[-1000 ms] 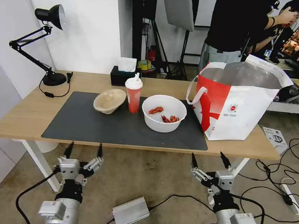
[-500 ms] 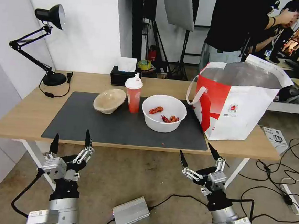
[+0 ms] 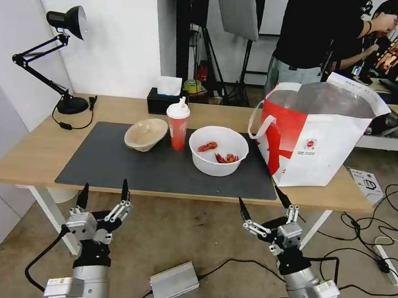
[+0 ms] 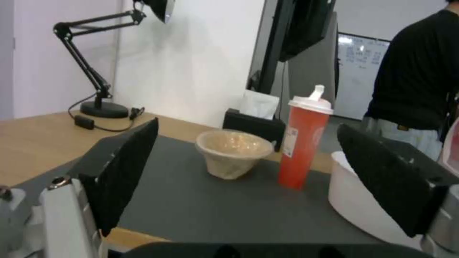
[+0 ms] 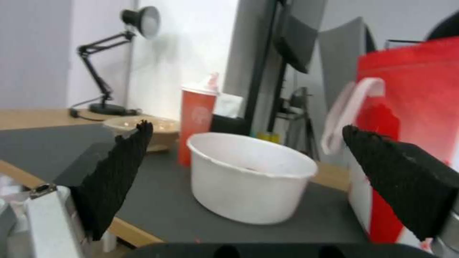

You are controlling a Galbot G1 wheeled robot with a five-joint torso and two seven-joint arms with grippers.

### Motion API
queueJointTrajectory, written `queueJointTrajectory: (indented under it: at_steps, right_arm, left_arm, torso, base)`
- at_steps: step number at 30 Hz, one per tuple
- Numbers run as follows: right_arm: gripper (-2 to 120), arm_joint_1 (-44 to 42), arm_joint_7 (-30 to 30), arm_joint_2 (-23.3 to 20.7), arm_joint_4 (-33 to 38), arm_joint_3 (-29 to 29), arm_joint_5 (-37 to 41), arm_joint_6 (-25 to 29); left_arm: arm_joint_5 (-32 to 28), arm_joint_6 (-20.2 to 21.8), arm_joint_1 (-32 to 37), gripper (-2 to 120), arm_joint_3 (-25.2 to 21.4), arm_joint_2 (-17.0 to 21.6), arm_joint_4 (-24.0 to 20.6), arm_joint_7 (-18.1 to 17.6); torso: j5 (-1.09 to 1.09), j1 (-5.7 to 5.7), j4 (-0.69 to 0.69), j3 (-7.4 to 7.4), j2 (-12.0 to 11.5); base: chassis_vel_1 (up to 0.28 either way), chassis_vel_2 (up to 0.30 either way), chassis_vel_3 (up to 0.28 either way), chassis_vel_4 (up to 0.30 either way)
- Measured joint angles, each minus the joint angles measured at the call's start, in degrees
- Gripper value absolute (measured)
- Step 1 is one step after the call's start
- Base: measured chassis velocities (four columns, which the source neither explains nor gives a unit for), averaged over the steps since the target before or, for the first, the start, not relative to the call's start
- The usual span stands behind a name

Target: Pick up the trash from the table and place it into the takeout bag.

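Observation:
On the dark mat of the table [image 3: 33, 154] stand the trash items: a beige pulp bowl [image 3: 145, 134] [image 4: 233, 153], a red cup with white lid [image 3: 178, 125] [image 4: 303, 141] [image 5: 196, 122], and a white bowl holding red crayfish scraps [image 3: 217, 151] [image 5: 249, 177]. The takeout bag [image 3: 316, 136] [image 5: 413, 118] stands open at the table's right end. My left gripper [image 3: 104, 191] [image 4: 249, 179] is open, just in front of the table's front edge. My right gripper [image 3: 263, 203] [image 5: 249, 179] is open too, at the front edge, to the right of the white bowl.
A black tissue box [image 3: 163, 101] sits behind the cup. A black desk lamp [image 3: 55, 55] stands at the table's far left. Cables [image 3: 377, 218] and a silver box [image 3: 173, 282] lie on the floor. White table legs [image 3: 53, 218] stand near my left arm.
Both grippers have risen a little near the table's front edge over the last second. The left one shifted slightly right in the last half second. The trash and bag have not moved.

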Motion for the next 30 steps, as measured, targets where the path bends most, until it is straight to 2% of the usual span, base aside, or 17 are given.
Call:
queueJointTrajectory:
  at_steps: [8, 14, 17, 21, 30]
  right_arm:
    - [100, 4.28, -1.98, -9.55, 1.09, -0.01, 6.02, -2.86]
    - [100, 7.07, -2.6, -12.89, 0.95, -0.46, 8.35, -3.98]
    - [100, 11.06, -3.69, -16.39, 0.0, -1.3, 10.88, -4.67]
    - [100, 14.1, -4.24, -18.85, -0.71, -2.3, 13.32, -5.24]
    - [100, 23.79, -6.76, -23.07, -5.1, -9.27, 18.14, -5.62]
  left_arm:
    - [-0.31, 0.34, 0.55, 100, -0.21, 0.0, 0.09, 0.55]
    - [-0.26, 0.34, 0.85, 100, -0.3, -0.26, 0.07, 0.57]
    - [-0.09, 0.32, 1.07, 100, -0.46, -0.39, 0.0, 0.58]
    - [-0.03, 0.27, 1.19, 100, -0.53, -0.41, -0.04, 0.6]
    - [0.05, 0.12, 1.26, 100, -0.69, -0.42, -0.07, 0.76]
  torso:
    - [0.0, 0.0, 0.0, 0.0, 0.0]
    - [0.0, 0.0, 0.0, 0.0, 0.0]
    - [0.0, 0.0, 0.01, 0.0, 0.0]
    - [-0.01, 0.0, 0.0, 0.0, 0.0]
    - [-0.01, 0.0, 0.0, 0.0, 0.0]
  base:
    - [0.0, 0.0, 0.0, 0.0]
    - [0.0, 0.0, 0.0, 0.0]
    - [0.0, 0.0, 0.0, 0.0]
    - [0.0, 0.0, 0.0, 0.0]
    - [0.0, 0.0, 0.0, 0.0]
